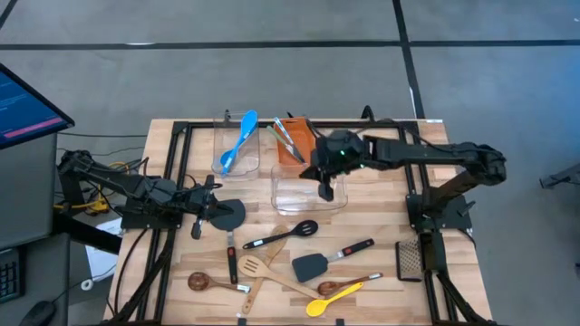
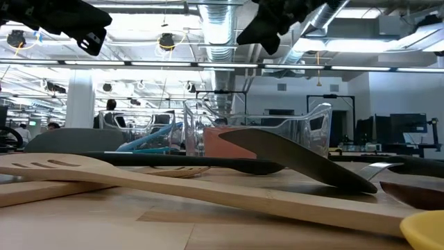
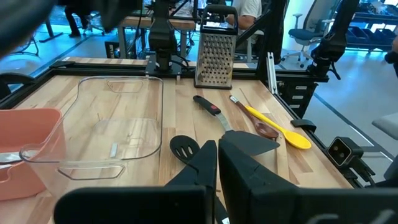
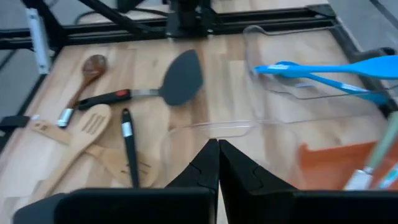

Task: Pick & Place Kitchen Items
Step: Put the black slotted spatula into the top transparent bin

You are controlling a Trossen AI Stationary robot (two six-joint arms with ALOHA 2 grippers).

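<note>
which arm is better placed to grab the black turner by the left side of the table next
Left, most likely. The left gripper hovers shut right beside the black turner. The right gripper is shut over the empty clear tub, farther from it.

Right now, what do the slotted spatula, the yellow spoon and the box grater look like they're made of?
Slotted spatula: looks like pale, unvarnished wood, matte with visible grain in the low view.
Yellow spoon: probably plastic or silicone; a uniform bright yellow, smooth, slightly glossy.
Box grater: appears to be metal, likely steel; grey, perforated faces with a dull shine, and a dark handle on top.
</note>
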